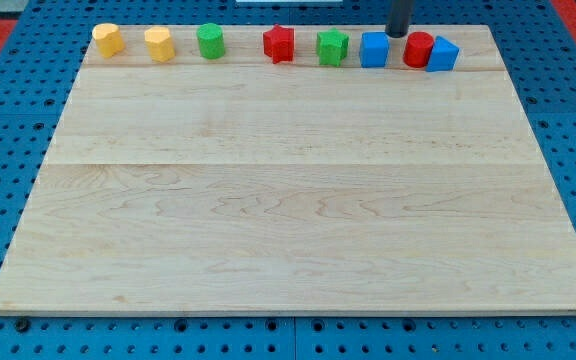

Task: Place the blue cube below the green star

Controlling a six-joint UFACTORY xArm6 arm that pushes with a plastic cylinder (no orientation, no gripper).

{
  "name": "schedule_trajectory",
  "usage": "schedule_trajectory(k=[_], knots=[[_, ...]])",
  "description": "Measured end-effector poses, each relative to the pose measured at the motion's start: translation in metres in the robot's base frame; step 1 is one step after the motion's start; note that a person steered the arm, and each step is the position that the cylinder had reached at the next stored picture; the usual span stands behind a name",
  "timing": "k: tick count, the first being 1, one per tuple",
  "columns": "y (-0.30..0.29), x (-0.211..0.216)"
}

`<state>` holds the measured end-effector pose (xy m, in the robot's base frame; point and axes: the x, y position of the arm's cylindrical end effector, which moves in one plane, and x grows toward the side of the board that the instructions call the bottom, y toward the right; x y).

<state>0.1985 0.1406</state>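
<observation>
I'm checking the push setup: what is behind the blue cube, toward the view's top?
My tip stands just behind the blue cube, toward its right. The cube's far face is hidden, so contact cannot be judged.

Two yellow blocks [108, 39], green [210, 41] and red [279, 44] blocks, a blue cube [374, 49], pale wooden board [288, 200].

My tip [398, 35] sits at the board's [288, 220] top edge, between cube [374, 49] and cylinder [418, 48]; star [332, 47] lies left of the cube, most remaining blocks farther left.
</observation>
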Motion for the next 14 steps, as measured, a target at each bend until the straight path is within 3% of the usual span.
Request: schedule_trajectory(k=[3,7,14], knots=[[-0.106,-0.004],[-0.022,0.000],[-0.024,0.009]])
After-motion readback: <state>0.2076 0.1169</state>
